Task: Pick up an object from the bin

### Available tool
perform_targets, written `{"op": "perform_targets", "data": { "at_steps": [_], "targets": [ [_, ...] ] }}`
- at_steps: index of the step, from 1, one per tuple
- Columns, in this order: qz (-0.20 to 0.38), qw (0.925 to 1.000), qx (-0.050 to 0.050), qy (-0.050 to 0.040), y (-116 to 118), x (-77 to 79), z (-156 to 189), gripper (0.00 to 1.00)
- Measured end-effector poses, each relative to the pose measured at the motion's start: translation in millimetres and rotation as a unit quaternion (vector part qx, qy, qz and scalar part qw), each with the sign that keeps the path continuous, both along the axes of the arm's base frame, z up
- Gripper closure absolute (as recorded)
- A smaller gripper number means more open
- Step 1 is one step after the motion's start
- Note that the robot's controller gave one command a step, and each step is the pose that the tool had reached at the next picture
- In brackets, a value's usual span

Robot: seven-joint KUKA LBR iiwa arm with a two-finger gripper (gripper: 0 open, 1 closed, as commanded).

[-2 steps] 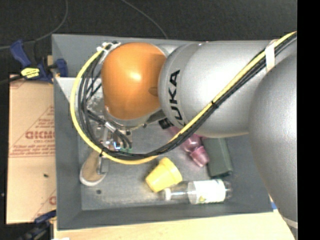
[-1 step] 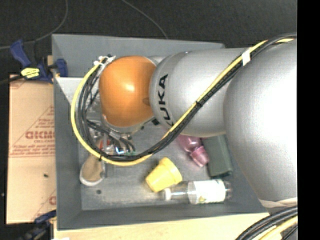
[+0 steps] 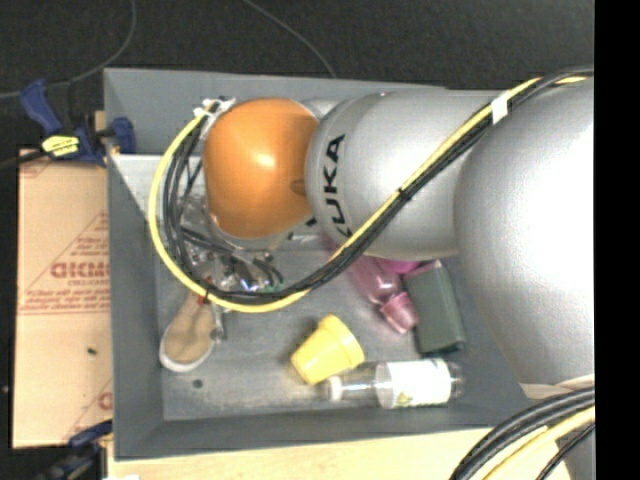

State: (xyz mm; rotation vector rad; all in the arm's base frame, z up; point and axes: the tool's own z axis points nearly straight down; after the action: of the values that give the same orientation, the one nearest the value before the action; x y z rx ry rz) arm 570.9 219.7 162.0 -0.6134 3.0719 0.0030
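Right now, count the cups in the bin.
1. A yellow cup lies tipped over near the bin's lower wall, beside the clear bottle. The arm covers much of the bin, so more may be hidden.

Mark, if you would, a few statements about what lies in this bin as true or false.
1. The yellow cup lies next to the clear bottle. True.
2. The dark green block sits at the left side of the bin. False: it is at the right, beside the pink thing.
3. A tan spoon-like thing lies at the lower left. True.
4. The clear bottle stands upright. False: it lies on its side.
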Motion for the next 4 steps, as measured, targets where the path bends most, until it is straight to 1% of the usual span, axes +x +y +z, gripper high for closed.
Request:
{"op": "perform_targets", "data": {
  "at_steps": [1,2,3,4],
  "targets": [
    [0.188,0.9822,-0.002,0.0027,-6,-0.6,-41,0.00],
    [0.196,0.9806,-0.001,-0.0010,-15,23.4,-92,0.00],
    [0.412,0.9112,-0.002,-0.0008,12,7.0,-91,1.00],
    [0.412,0.9113,-0.002,-0.0006,12,7.0,-91,1.00]
  ]
}}
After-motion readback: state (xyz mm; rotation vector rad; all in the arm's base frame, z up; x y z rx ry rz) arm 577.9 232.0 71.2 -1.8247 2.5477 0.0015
